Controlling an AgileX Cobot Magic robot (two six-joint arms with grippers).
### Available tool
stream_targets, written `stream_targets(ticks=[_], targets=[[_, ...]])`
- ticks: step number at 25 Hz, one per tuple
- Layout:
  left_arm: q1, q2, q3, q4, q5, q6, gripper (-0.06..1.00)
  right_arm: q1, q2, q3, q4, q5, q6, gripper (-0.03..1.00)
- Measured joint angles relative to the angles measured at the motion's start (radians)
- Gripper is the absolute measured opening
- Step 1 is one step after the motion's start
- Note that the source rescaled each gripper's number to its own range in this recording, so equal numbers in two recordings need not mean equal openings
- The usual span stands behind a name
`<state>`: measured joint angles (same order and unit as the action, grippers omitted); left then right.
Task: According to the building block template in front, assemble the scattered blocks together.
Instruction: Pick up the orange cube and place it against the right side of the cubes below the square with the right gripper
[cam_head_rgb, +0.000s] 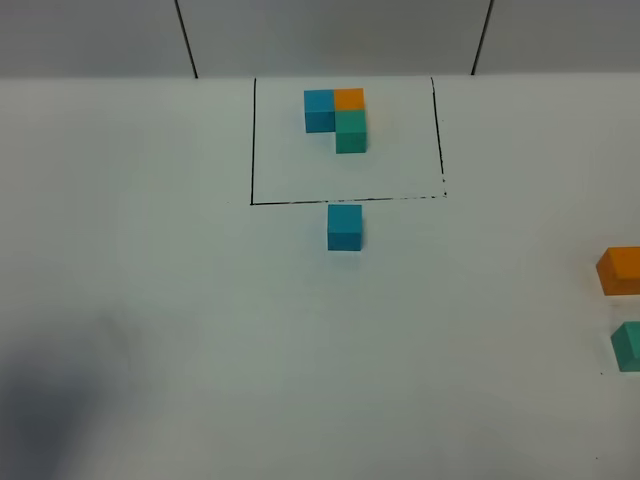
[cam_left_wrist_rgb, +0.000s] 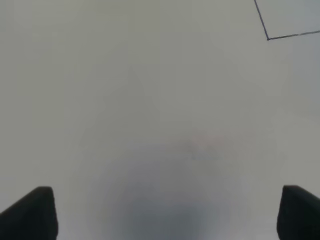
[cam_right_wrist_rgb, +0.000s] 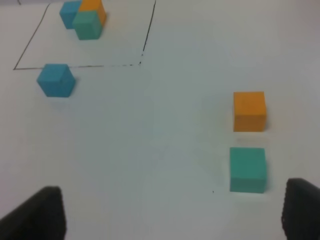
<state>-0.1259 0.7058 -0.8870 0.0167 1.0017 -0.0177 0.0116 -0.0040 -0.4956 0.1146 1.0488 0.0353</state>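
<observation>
Template (cam_head_rgb: 342, 115), one, scattered blocks (cam_head_rgb: 345, 227), three

Building block template (cam_head_rgb: 336, 117): sky-blue, orange and teal-green cubes joined in an L, inside a thin black rectangle (cam_head_rgb: 253, 140); sky-blue cube (cam_head_rgb: 344, 227): loose, just outside the rectangle's near line; orange cube (cam_head_rgb: 620, 270), teal-green cube (cam_head_rgb: 628, 346): loose, near each other, not touching, far right.

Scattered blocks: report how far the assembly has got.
Done: nothing joined yet. The sky-blue cube sits alone just outside the black frame around the template; the orange cube and teal-green cube lie apart from it to the right, with a gap between them. In hand: nothing; the left gripper and right gripper are both open and empty. Left: bring all three cubes together into the template's L.
</observation>
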Motion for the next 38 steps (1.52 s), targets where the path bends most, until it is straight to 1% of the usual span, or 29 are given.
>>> stream_targets(ticks=[3,6,13,17,22,27,38], targets=[[0.0,-0.172,0.092,-0.004,0.026,-0.019,0.86,0.0,0.0,0.0,0.0,0.0,0.0,0.75],[0.0,-0.314,0.163,-0.038,0.04,-0.017,0.85,0.0,0.0,0.0,0.0,0.0,0.0,0.75],[0.0,-0.573,0.277,-0.164,0.065,0.094,0.85,0.0,0.0,0.0,0.0,0.0,0.0,0.74],[0.0,-0.679,0.334,-0.183,0.062,0.115,0.85,0.0,0.0,0.0,0.0,0.0,0.0,0.74],[0.0,-0.711,0.369,-0.179,0.055,0.133,0.84,0.0,0.0,0.0,0.0,0.0,0.001,0.74],[0.0,-0.713,0.381,-0.179,0.061,0.144,0.8,0.0,0.0,0.0,0.0,0.0,0.001,0.74],[0.0,-0.713,0.382,-0.179,0.062,0.145,0.53,0.0,0.0,0.0,0.0,0.0,0.001,0.74]])
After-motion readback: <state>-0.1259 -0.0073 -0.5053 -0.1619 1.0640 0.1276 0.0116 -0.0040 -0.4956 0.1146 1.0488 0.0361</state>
